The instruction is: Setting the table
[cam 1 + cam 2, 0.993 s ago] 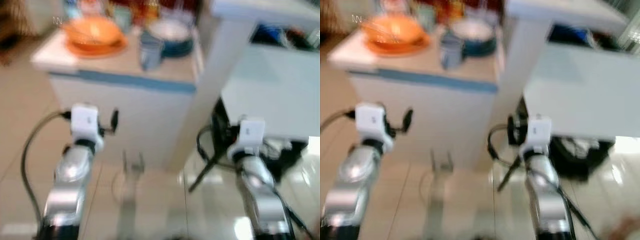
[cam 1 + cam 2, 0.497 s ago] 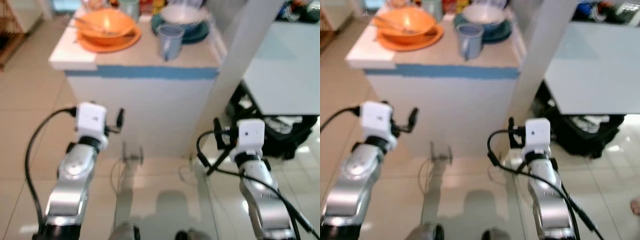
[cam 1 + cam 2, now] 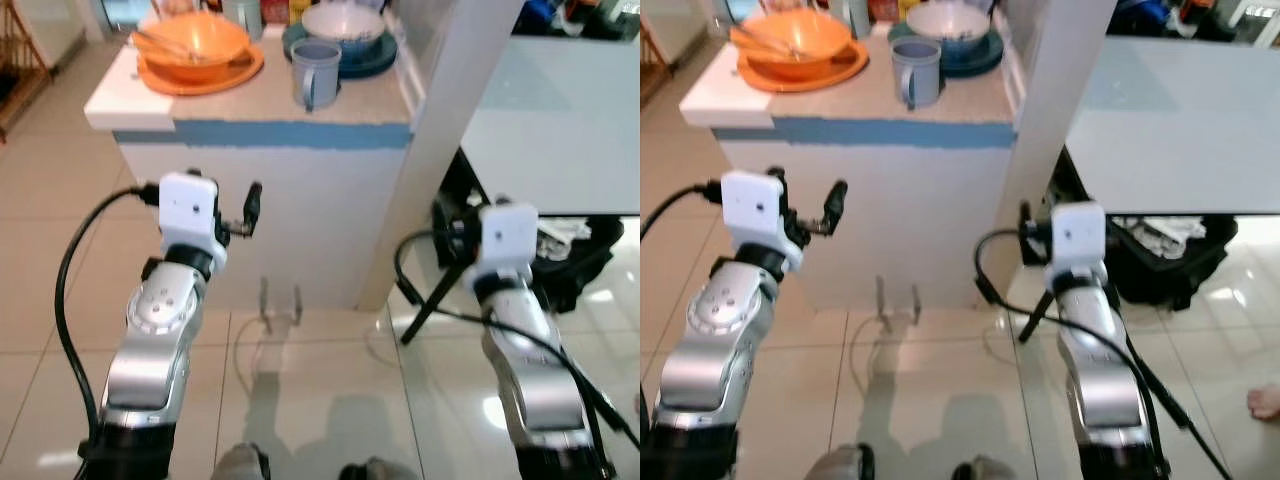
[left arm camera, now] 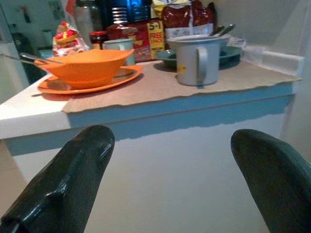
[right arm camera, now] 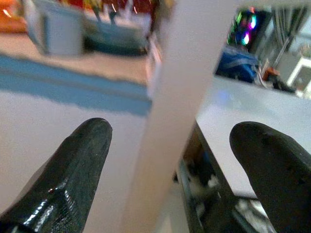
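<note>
A: What's on the white counter with the blue stripe (image 3: 262,134)?

B: Far left, an orange bowl (image 3: 190,40) sitting in a wide orange plate (image 3: 200,75), w/ utensils lying in the bowl. Right of that a grey-blue mug with a handle (image 3: 313,72), upright, near the counter's front edge. Just behind the mug a pale bowl (image 3: 343,20) on a dark teal plate (image 3: 345,57). Red food packets (image 4: 137,36) and a jar at the far back, by the wall.

A: And the grippers?

B: Both raised in front of the counter, a little above its top, touching nothing. Left gripper (image 4: 184,170) is on the left, in front of the orange plate's end; the wrist cam looks straight over the counter edge at the mug. Its black fingers (image 4: 73,179) are spread wide, nothing between them.

A: Right one?

B: Right gripper (image 5: 180,160) is level w/ it, in front of the white pillar (image 3: 455,120) at the counter's right end. Jaws wide too, empty.

A: What's right of the pillar?

B: A pale grey-blue table top (image 3: 1180,130), well apart from the dishes. Under it a black bag (image 3: 1165,265) w/ some white stuff in it, and a black cable looping from the right arm. Floor is glossy beige tile (image 3: 330,390).

A: Anyone about?

B: Bare toes (image 3: 1265,402) at the far right edge, on the tile. Can't tell more.
</note>
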Tool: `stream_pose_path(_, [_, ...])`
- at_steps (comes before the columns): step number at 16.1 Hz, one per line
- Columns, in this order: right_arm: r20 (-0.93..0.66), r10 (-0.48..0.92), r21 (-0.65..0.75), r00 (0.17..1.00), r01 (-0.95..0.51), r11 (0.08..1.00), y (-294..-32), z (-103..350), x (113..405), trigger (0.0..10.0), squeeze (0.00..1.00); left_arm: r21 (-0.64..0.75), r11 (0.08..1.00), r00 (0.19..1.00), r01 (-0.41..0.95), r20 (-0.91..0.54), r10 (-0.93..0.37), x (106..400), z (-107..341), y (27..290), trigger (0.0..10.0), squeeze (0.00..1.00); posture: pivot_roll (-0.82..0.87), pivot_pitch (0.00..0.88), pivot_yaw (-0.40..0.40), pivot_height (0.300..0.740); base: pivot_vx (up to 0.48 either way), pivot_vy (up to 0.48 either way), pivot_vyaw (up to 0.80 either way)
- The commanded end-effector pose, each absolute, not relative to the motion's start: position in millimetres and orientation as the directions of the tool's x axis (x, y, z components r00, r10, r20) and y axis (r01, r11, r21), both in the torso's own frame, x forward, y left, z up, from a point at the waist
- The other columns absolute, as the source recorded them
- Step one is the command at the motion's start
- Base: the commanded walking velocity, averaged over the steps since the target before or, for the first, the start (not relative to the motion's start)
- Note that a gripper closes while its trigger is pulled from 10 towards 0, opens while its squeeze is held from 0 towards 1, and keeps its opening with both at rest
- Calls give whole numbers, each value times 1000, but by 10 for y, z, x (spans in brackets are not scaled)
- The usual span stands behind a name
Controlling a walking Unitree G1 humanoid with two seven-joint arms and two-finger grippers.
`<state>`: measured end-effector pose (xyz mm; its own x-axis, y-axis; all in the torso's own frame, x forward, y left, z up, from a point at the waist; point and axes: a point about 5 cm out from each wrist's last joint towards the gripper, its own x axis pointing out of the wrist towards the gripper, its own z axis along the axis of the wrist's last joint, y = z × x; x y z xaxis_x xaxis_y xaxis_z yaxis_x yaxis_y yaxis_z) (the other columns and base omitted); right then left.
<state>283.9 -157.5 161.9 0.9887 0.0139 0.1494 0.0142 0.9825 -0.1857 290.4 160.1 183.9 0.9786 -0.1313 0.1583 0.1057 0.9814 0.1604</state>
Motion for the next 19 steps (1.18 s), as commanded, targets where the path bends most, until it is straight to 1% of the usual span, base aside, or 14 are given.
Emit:
stream_pose_path(1, [180,8,-168,984,23,986,-1573,1704,2834,10000,0,198,976,977,92,169,-127,2917,1890,1613,10000,0,66,69,-49,740,0,0,0])
stream_pose_path(2, [186,21,-144,982,6,990,-1565,1748,2852,10000,0,173,981,974,84,194,-118,2940,1960,1616,10000,0,71,52,-48,740,0,0,0])
stream_pose_path(3, [186,71,-140,980,-45,989,-1525,1769,2859,10000,0,173,980,961,103,237,-143,2965,2103,1598,10000,0,76,33,-50,740,0,0,638])
stream_pose_path(4, [194,68,-147,979,-40,988,-1520,1770,2867,10000,0,168,979,955,117,251,-157,2979,2147,1583,10000,0,80,21,-51,740,259,0,800])
stream_pose_path(6, [185,80,-139,979,-54,989,-1487,1738,2891,10000,0,172,978,957,120,241,-160,2998,2121,1590,10000,0,81,3,-53,740,292,0,800])
stream_pose_path(10, [169,101,-146,980,-76,986,-1456,1679,2919,10000,0,177,977,966,119,208,-155,2975,2002,1603,10000,0,89,0,-67,740,307,0,800])
stream_pose_path(11, [172,86,-112,981,-67,991,-1465,1664,2923,10000,0,195,971,967,141,183,-178,2970,1945,1583,10000,0,89,0,-69,740,304,0,0])
stream_pose_path(13, [174,78,-108,982,-60,992,-1476,1662,2926,10000,0,208,962,966,175,154,-209,2956,1866,1547,10000,0,86,0,-67,740,302,0,0])
stream_pose_path(14, [187,81,-131,979,-57,990,-1485,1664,2914,10000,0,217,954,962,205,132,-237,2940,1797,1499,10000,0,80,0,-67,740,304,0,0])
stream_pose_path(16, [180,69,-108,981,-50,993,-1512,1624,2881,10000,0,219,949,958,227,124,-258,2927,1764,1448,10000,0,78,0,-66,740,302,0,0])
stream_pose_path(17, [169,62,-76,984,-50,996,-1532,1590,2854,10000,0,214,950,958,229,124,-259,2929,1760,1441,10000,0,75,0,-66,740,300,0,-800])
stream_pose_path(19, [168,61,-72,984,-50,996,-1542,1559,2829,10000,0,208,951,958,230,123,-258,2935,1756,1444,10000,0,74,0,-65,740,300,0,-800])
